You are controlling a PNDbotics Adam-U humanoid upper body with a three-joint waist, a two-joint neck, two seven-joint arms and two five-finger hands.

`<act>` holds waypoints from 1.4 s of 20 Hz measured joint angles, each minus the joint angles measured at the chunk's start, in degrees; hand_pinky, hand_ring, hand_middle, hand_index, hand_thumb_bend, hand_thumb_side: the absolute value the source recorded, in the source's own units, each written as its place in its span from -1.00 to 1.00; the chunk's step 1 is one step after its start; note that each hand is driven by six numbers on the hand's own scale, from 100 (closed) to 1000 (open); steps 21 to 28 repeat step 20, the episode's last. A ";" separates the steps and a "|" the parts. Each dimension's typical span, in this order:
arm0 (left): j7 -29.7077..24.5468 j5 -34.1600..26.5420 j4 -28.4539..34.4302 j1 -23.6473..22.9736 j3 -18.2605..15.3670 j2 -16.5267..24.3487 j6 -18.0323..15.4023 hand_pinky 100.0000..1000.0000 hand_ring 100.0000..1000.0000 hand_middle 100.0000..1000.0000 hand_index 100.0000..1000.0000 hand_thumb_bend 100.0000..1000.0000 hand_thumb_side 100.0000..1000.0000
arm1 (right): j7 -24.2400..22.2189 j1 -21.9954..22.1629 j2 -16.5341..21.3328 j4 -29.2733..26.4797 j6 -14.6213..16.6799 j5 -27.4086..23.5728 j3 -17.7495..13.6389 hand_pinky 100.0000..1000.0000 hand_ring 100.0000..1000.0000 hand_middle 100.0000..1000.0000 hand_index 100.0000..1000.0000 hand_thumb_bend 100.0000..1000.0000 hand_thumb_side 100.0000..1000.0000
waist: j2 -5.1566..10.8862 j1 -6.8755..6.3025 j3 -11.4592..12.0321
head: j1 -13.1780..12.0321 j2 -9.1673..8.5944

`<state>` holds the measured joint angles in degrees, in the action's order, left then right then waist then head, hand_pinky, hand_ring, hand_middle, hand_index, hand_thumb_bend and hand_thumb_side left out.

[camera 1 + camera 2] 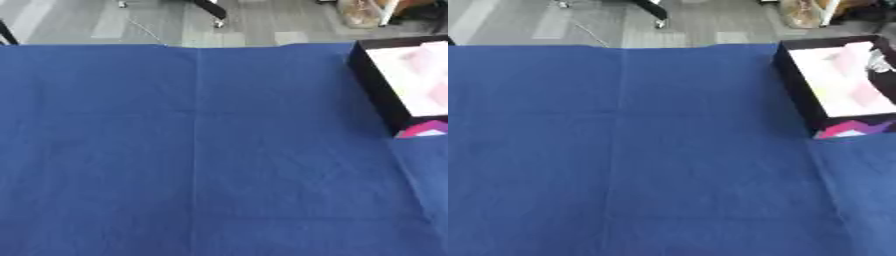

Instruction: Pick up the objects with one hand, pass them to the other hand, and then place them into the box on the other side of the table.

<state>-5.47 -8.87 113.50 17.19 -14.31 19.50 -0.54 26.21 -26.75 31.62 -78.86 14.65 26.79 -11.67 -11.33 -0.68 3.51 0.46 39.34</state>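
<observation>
Table [201,160] w/ blue cloth fills view, creases running 12–6 o'clock. Black-walled box [796,85] at 2 o'clock, near far-right edge; pale pink/white items [846,75] inside, magenta-white patch [846,129] on its near wall. Robot hands: neither in view, can't tell state. Grey floor [175,20] beyond at 12.

A blue cloth [623,150] covers the table. At its far right corner sits a black-walled box [796,82] holding pale pink things [846,82]. A magenta-and-white patch [846,129] marks its near wall.
</observation>
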 measured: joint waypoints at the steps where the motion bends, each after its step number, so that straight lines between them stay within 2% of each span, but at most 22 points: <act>1: 0.24 0.40 0.00 0.00 -0.02 -0.42 -0.25 0.51 0.29 0.15 0.58 -0.55 0.79 | 0.86 0.74 -0.89 -1.37 0.86 -0.51 0.47 0.63 0.61 0.64 1.00 -1.00 -0.39 | 0.00 -0.04 0.00 | -0.84 0.16; 5: 0.69 1.32 0.00 -0.16 -0.04 -2.07 -1.14 0.51 0.29 0.14 0.57 -0.59 0.78 | 2.56 3.93 -4.58 -6.89 4.25 -1.72 2.54 0.63 0.60 0.63 1.00 -1.00 -0.28 | 0.00 -0.10 -0.03 | -3.38 0.58; 8: 0.81 1.69 0.00 -0.57 -0.06 -3.14 -1.55 0.51 0.29 0.14 0.57 -0.61 0.79 | 1.25 6.46 -7.26 -11.02 6.60 -3.23 2.96 0.64 0.60 0.62 1.00 -1.00 -0.18 | 0.00 -0.20 -0.31 | -4.43 1.02; 10: 0.64 2.15 0.01 -0.79 -0.05 -3.72 -1.82 0.51 0.28 0.13 0.57 -0.64 0.80 | -0.13 8.30 -8.74 -13.75 7.11 -4.73 2.90 0.64 0.59 0.60 1.00 -1.00 -0.12 | 0.00 -0.24 -0.36 | -4.63 1.54; 16: 0.63 4.77 0.01 -2.31 -0.27 -5.28 -3.73 0.51 0.29 0.13 0.58 -0.65 0.82 | -4.33 12.35 -12.18 -21.98 4.73 -9.30 2.28 0.63 0.58 0.56 1.00 -1.00 -0.01 | 0.00 -0.25 -0.49 | -4.59 2.99; 20: 1.54 5.97 0.01 -3.94 -0.30 -5.93 -4.95 0.51 0.29 0.14 0.61 -0.67 0.93 | -6.48 15.47 -13.09 -27.36 2.17 -10.63 1.79 0.63 0.57 0.54 1.00 -1.00 0.05 | 0.61 -0.28 -0.44 | -4.06 3.86; 28: 1.54 5.97 0.01 -3.94 -0.30 -5.93 -4.95 0.51 0.29 0.14 0.61 -0.67 0.93 | -6.48 15.47 -13.09 -27.36 2.17 -10.63 1.79 0.63 0.57 0.54 1.00 -1.00 0.05 | 0.61 -0.28 -0.44 | -4.06 3.86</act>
